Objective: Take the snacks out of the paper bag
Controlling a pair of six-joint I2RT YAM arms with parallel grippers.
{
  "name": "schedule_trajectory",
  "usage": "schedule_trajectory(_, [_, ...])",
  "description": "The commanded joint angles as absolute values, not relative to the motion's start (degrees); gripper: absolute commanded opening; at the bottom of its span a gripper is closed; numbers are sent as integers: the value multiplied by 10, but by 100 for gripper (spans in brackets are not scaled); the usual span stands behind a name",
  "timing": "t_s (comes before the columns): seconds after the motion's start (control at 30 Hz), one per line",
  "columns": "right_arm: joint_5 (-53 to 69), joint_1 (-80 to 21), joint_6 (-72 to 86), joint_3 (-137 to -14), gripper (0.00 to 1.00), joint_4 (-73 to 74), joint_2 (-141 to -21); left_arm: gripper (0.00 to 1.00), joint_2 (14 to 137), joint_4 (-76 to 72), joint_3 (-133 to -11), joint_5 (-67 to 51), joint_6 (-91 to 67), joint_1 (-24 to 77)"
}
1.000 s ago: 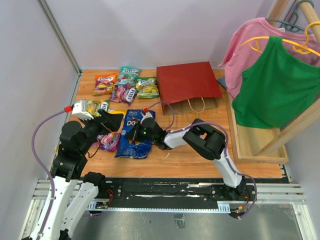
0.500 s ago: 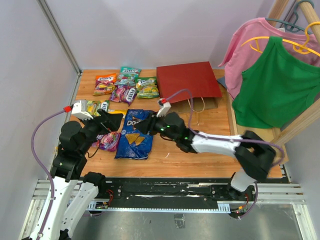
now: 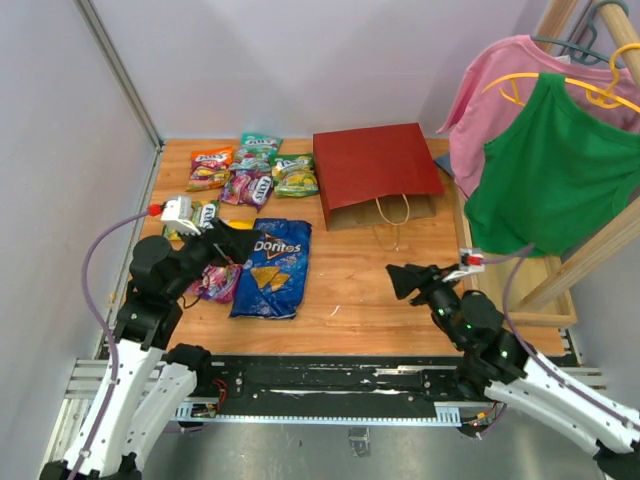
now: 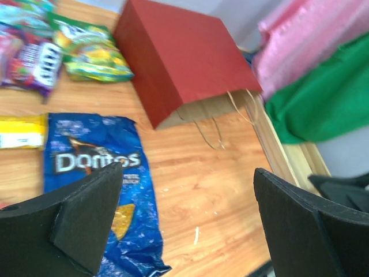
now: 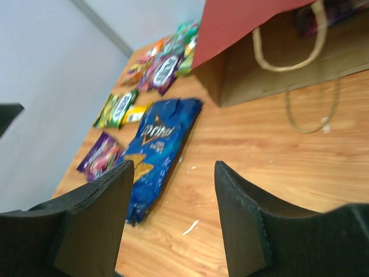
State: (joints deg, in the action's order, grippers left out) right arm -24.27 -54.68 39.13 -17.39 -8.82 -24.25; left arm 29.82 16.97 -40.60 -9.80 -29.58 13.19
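- right claw (image 5: pixel 173 167): released, its two fingers stand apart with nothing between them; it hangs over bare desk (image 3: pixel 350 290) on the right side, well apart from every snack.
- left claw (image 4: pixel 187 190): released too, spread wide and empty, hovering high above the desk.
- doritos bag: lies flat on the desk, logo up, between the two arms and nearer the left one.
- yellow bar wrapper (image 4: pixel 22 131): just beside the top left corner of the doritos bag.
- purple packet (image 3: pixel 215 283): on the desk left of the doritos bag, partly under the left arm.
- candy packets (image 3: pixel 250 170): a cluster of orange, teal, purple and green ones at the far left of the desk, just left of the paper bag.
- paper bag (image 3: pixel 375 165): lies on its side at the far edge, dark red face up, mouth towards the arms, handles (image 3: pixel 392 210) spilling onto the wood; the brown inside is shaded, so what sits deeper in is hard to tell.
- pink shirt (image 3: pixel 500 80) and green shirt (image 3: pixel 550 160): hang on the right, beside the bag.
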Motion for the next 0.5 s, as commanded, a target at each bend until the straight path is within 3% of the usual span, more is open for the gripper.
schedule_trajectory(0.0, [-365, -523, 382, -155, 60, 88, -117, 100, 371, 71, -382, -265, -286, 145])
schedule_trajectory(0.13, [-330, -469, 397, -177, 59, 137, -131, 100, 447, 57, -389, -141, -262, 288])
schedule_trajectory(0.23, [-266, -412, 403, -201, 42, 142, -179, 98, 532, 24, -407, -96, -252, 379])
schedule_trajectory(0.33, [-226, -373, 403, -214, 31, 143, -191, 86, 635, -42, -421, -96, -266, 433])
schedule_trajectory(0.4, [-223, -357, 399, -217, 31, 146, -178, 80, 705, -93, -434, -107, -283, 448])
schedule_trajectory(0.47, [-216, -344, 395, -218, 32, 155, -164, 67, 770, -146, -448, -104, -302, 452])
